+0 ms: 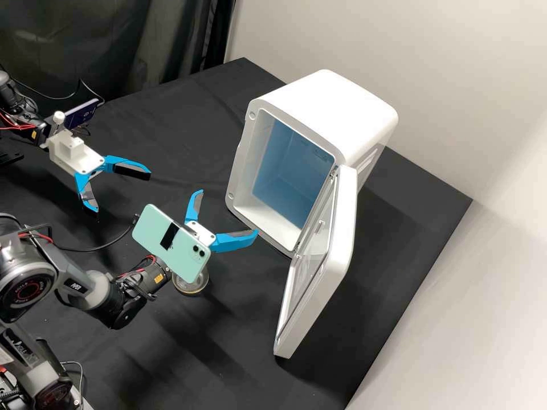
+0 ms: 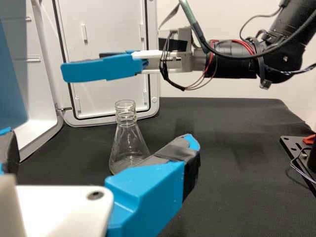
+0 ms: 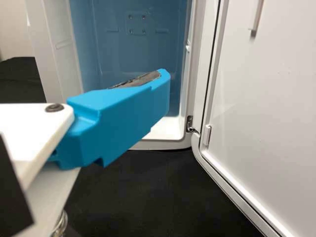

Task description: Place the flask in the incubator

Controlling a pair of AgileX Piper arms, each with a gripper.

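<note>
A clear glass flask (image 1: 192,283) stands upright on the black bench; it is half hidden under my right wrist in the high view and plain in the left wrist view (image 2: 128,140). My right gripper (image 1: 225,214) hangs open just above and past it, pointing into the white incubator (image 1: 336,114). The incubator's door (image 1: 319,267) is swung wide and its blue inside (image 3: 128,44) holds nothing. One right finger (image 3: 118,116) points at the opening. My left gripper (image 1: 117,187) is open, off to the flask's left, with nothing between its fingers (image 2: 158,180).
A mint-green phone (image 1: 171,239) is mounted on the right wrist, above the flask. Cables and camera gear (image 1: 23,273) crowd the bench's left side. The bench edge (image 1: 410,302) runs close behind the open door, with a white wall beyond.
</note>
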